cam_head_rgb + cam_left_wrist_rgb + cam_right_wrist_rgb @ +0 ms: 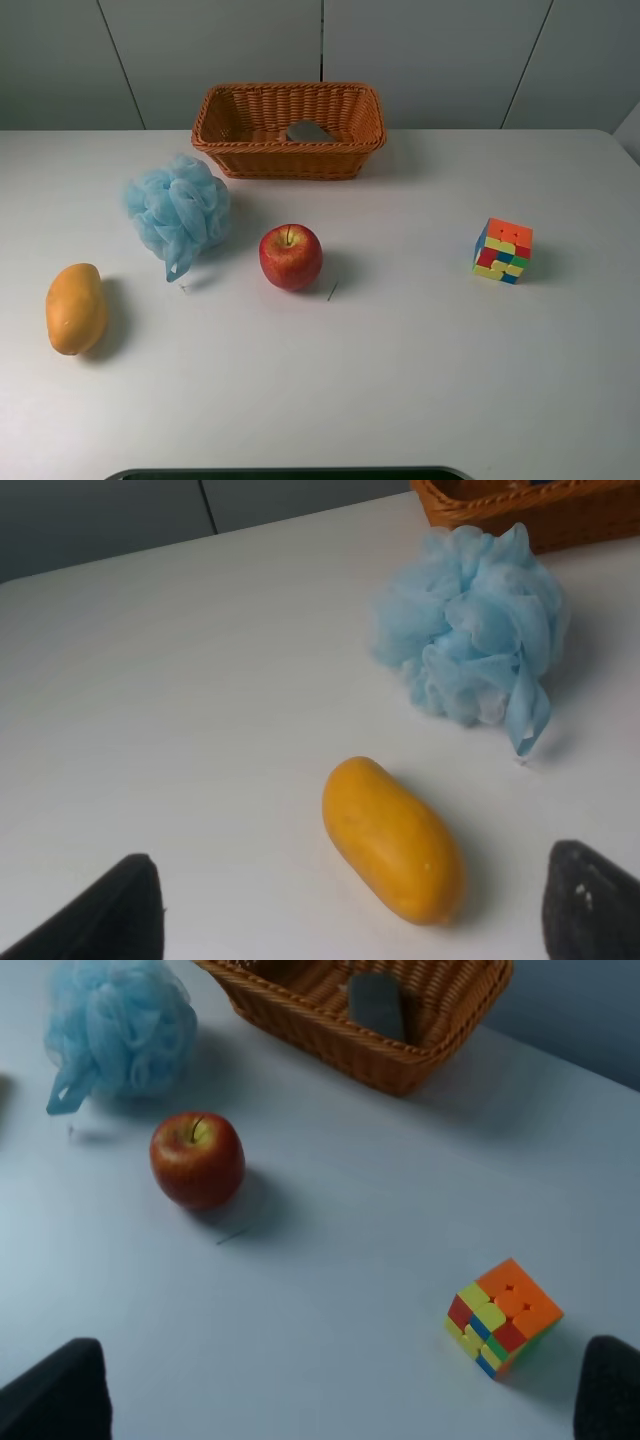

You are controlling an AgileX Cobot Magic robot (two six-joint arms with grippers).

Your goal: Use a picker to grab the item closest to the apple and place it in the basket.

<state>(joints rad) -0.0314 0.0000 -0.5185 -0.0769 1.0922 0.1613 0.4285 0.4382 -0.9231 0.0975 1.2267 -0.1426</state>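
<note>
Left gripper [350, 905] and right gripper [340, 1390]: fingertips spread, mostly cut off at lower frame corners, holding nothing. Basket [288, 148] floor partly hidden behind its front wall. Blue bath pouf [177, 212] just left of apple [291, 257].

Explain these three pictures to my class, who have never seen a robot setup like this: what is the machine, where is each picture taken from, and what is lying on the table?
This is a two-armed robot. One picture looks down from a high camera; the other two come from cameras on each wrist. The dark shapes at their lower corners are the fingers of the left end effector and right end effector, both open and holding nothing. On the white table lie a red apple, a fluffy light-blue bath sponge close beside it, a yellow-orange mango, a multicoloured puzzle cube and a woven brown wicker basket.
</note>
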